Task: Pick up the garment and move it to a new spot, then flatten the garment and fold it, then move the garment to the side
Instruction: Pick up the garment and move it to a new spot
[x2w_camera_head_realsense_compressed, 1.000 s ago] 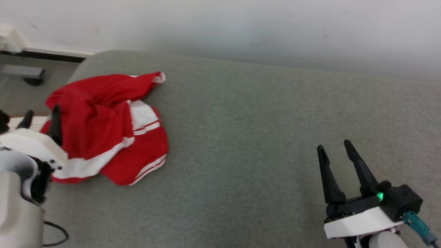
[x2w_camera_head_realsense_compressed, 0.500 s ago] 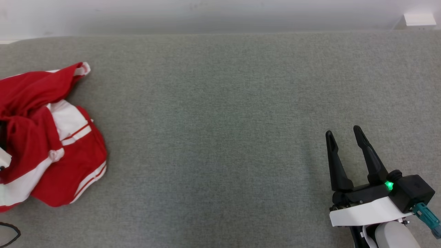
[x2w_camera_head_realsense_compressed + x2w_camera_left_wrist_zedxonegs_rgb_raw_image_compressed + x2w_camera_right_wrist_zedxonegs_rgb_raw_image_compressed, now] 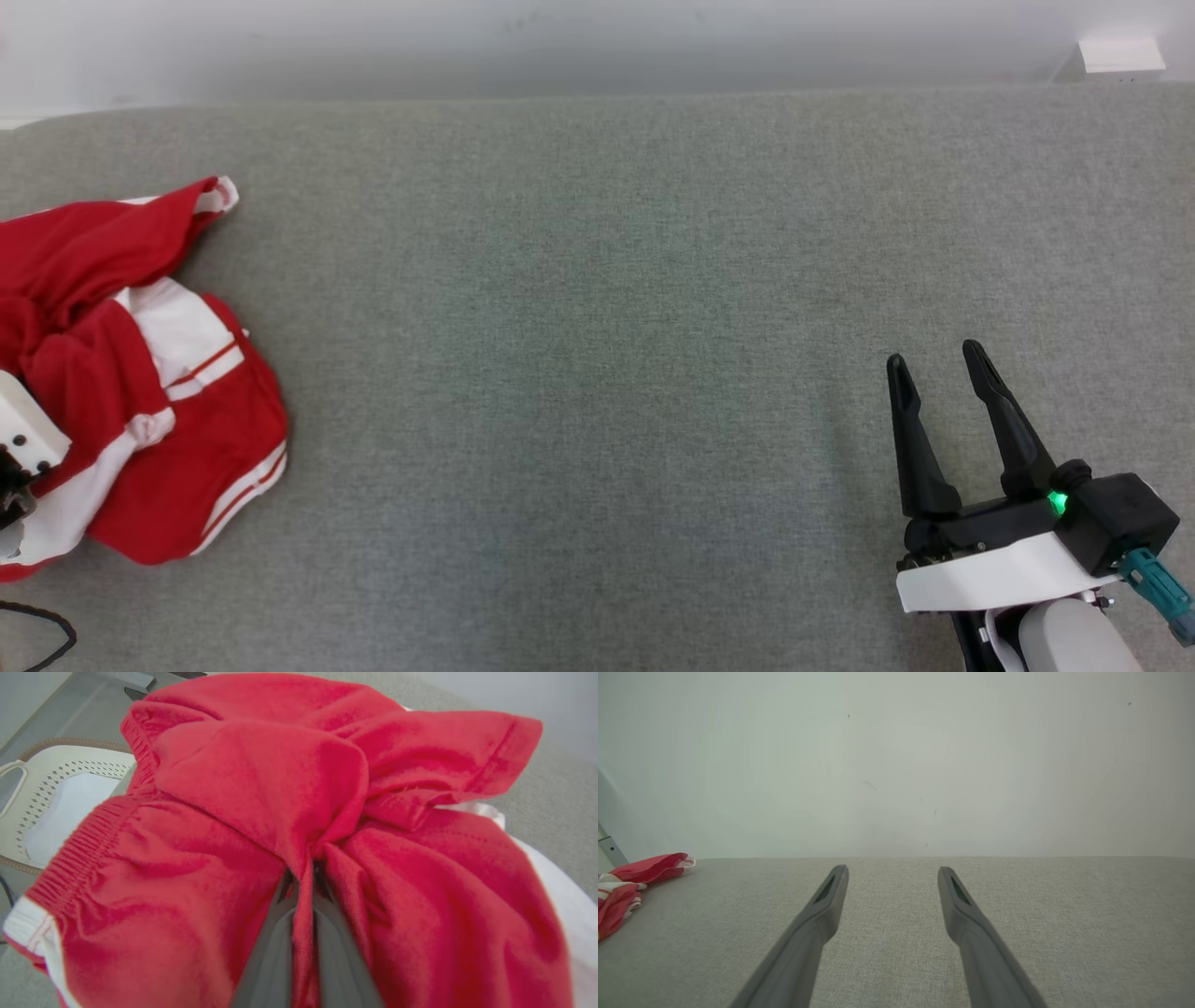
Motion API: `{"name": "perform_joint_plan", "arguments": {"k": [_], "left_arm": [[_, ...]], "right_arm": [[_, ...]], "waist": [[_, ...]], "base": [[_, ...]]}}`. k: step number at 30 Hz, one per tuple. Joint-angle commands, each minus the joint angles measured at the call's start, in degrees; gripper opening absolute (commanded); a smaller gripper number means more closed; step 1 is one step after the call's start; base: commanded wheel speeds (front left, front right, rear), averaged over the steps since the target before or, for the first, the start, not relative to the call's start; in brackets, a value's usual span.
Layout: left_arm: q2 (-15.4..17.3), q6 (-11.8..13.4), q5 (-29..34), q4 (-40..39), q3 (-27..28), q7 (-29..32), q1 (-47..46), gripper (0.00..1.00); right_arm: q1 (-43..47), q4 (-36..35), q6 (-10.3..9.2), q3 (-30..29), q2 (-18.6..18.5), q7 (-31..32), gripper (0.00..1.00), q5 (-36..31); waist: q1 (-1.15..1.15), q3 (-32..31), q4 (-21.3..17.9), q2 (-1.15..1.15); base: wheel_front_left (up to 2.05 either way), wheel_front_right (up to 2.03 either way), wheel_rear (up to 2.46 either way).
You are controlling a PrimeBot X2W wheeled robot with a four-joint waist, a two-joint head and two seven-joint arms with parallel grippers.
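Partly cropped red garment (image 3: 140, 401), left gripper (image 3: 302, 882) clamped on its fold, tips buried, right gripper (image 3: 934, 355) spread, empty.

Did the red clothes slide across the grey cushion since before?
No. The garment lies about as far from the back edge of the grey surface as before; the camera turned, not the cloth.
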Motion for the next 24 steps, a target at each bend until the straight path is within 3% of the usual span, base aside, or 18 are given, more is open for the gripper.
{"name": "perform_joint_plan", "arguments": {"k": [1,15,24], "left_arm": [[0.35,0.13,-0.84,-0.37,-0.28,-0.78,0.51,0.0],[1.94,0.11,-0.12,-7.25,-8.91,-8.5,-0.89,0.0],[2.55,0.11,-2.14,-20.12,-18.53,-8.73,-2.03,0.0]], "right_arm": [[0.13,0.22,-0.12,-0.08,-0.2,0.04,1.0,-0.65],[4.43,1.92,-0.12,-0.11,-0.21,0.04,1.0,1.48],[7.45,2.17,-0.12,-0.05,-0.21,0.04,1.0,3.04]], "waist": [[0.0,-0.42,0.15,0.0],[0.0,-11.03,2.77,0.0],[0.0,-17.9,3.65,0.0]], "base": [[0.0,0.0,0.0],[0.0,0.0,0.0],[0.0,0.0,0.0]]}}
